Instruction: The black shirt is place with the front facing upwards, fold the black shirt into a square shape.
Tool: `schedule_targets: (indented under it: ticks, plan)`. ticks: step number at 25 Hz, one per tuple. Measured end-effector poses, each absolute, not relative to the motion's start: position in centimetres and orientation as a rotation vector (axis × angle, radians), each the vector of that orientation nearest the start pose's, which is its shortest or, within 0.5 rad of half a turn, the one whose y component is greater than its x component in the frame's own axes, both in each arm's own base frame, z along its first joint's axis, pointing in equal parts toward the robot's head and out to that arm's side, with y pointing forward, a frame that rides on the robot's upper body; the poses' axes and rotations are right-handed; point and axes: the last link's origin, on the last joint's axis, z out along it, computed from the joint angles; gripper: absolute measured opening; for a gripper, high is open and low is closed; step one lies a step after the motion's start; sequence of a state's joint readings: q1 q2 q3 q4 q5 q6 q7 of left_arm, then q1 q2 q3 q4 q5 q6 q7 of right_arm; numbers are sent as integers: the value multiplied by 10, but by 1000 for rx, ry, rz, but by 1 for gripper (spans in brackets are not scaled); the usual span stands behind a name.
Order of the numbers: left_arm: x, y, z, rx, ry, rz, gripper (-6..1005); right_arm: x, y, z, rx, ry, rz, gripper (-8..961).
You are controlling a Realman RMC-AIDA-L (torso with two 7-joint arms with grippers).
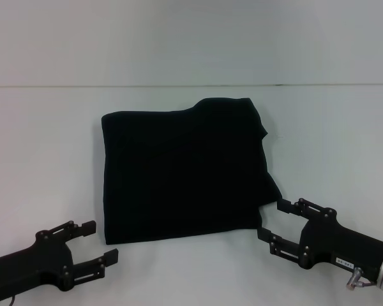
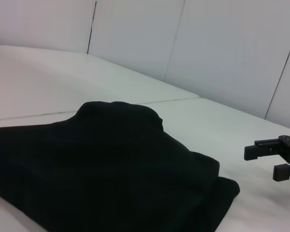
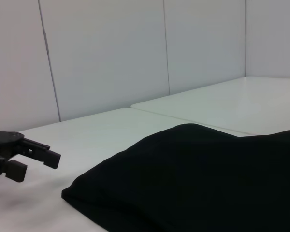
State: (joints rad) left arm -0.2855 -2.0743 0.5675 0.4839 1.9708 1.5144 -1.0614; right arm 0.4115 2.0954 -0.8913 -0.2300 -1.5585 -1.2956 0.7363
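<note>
Flanking folded black shirt (image 1: 182, 172): L hand (image 1: 102, 242) & R hand (image 1: 272, 220), both open, on white table (image 1: 45, 146)

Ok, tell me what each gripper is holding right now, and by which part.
Nothing is held. The left gripper is open beside the black shirt's near left corner; the right gripper is open at its near right corner, with no cloth between its fingers.

The black shirt (image 1: 179, 172) is matt, soft cloth; the table (image 1: 45, 159) looks smooth, perhaps laminate.
</note>
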Motion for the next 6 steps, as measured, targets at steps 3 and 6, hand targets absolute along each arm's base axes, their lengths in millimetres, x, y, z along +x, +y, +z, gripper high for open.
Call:
schedule_targets:
  ticks: [3,6]
  plan:
    - [-348,248,-13,-2499,-736,-681,822,310,279,-71,-2487,494,703,760]
    - [-348,247,-13,-2500,-739,-682,822,310,279,-71,-2487,496,704,760]
